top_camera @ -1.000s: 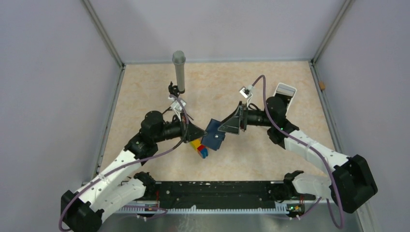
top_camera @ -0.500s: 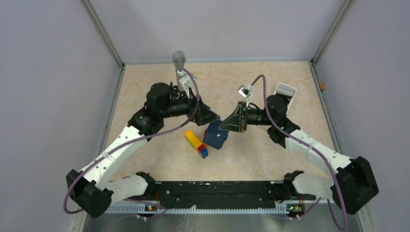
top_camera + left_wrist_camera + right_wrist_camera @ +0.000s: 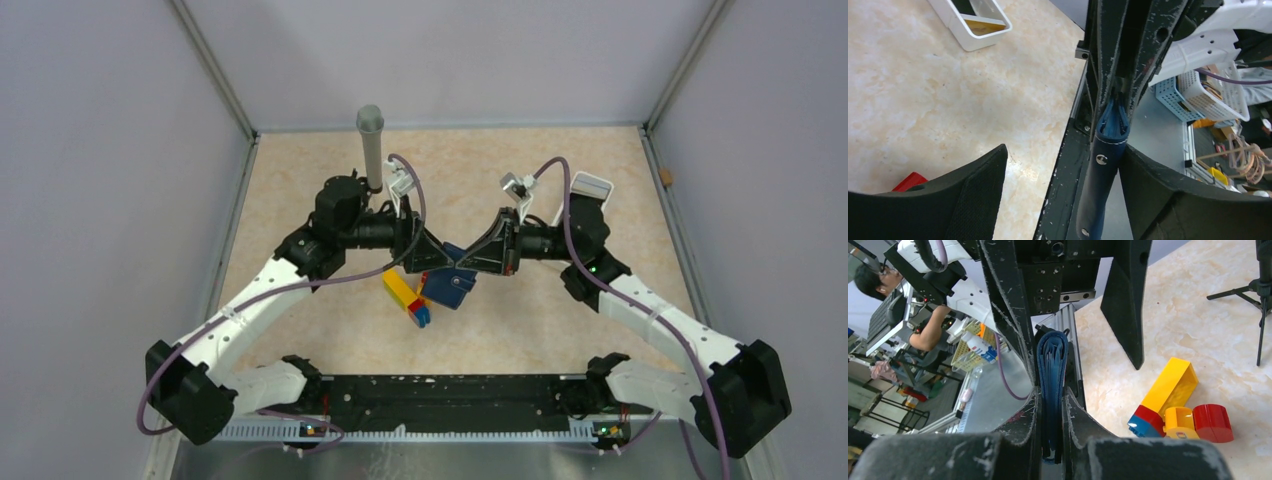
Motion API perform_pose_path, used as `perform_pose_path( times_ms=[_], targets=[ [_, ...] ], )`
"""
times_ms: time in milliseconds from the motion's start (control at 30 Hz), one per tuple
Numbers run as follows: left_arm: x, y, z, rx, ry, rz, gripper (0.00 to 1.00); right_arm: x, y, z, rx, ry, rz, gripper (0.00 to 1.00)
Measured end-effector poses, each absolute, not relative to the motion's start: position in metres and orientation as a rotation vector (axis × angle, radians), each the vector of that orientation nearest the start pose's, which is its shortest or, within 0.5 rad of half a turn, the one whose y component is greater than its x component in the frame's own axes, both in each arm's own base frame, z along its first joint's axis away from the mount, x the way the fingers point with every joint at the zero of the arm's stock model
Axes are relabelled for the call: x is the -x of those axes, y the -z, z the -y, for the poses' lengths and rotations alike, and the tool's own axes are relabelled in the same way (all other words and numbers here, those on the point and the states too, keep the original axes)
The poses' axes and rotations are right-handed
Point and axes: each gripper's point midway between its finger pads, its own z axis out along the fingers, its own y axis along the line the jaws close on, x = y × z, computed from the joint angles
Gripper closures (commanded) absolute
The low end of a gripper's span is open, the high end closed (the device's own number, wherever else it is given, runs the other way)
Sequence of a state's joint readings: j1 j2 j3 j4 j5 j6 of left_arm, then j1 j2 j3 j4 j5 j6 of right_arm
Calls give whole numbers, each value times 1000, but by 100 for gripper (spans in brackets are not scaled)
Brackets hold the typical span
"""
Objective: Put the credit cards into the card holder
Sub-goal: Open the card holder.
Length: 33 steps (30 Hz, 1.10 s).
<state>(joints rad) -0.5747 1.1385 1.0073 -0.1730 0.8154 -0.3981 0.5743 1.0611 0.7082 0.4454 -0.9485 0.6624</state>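
Right wrist: right gripper [image 3: 1050, 395] clamps the card holder [image 3: 1052, 360] edge-on; left gripper [image 3: 1064, 150] stands wide open astride it. Judged soft, light, floppy; best held near the fold.

The beige bench [image 3: 470, 340] carries toy bricks [image 3: 405, 297]; a white tray [image 3: 592, 183] lies behind-right of them, a grey post [image 3: 371, 145] behind-left.
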Motion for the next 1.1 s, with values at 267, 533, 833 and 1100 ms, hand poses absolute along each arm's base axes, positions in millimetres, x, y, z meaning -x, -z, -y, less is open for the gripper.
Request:
perform_pose_path(
  times_ms=[267, 533, 833, 1100],
  targets=[
    [-180, -292, 297, -835, 1532, -1830, 91, -169, -292, -295, 787, -1615, -1613, 93],
    [-189, -269, 300, -810, 1525, -1919, 100, -185, -287, -289, 750, -1453, -1700, 31],
    [-198, -226, 295, -775, 1435, -2140, 100, -165, -301, -271, 845, -1355, -1646, 40],
    [-179, -242, 298, -842, 1593, -2089, 100, -149, -261, -278, 967, -1501, -1798, 40]
  ],
)
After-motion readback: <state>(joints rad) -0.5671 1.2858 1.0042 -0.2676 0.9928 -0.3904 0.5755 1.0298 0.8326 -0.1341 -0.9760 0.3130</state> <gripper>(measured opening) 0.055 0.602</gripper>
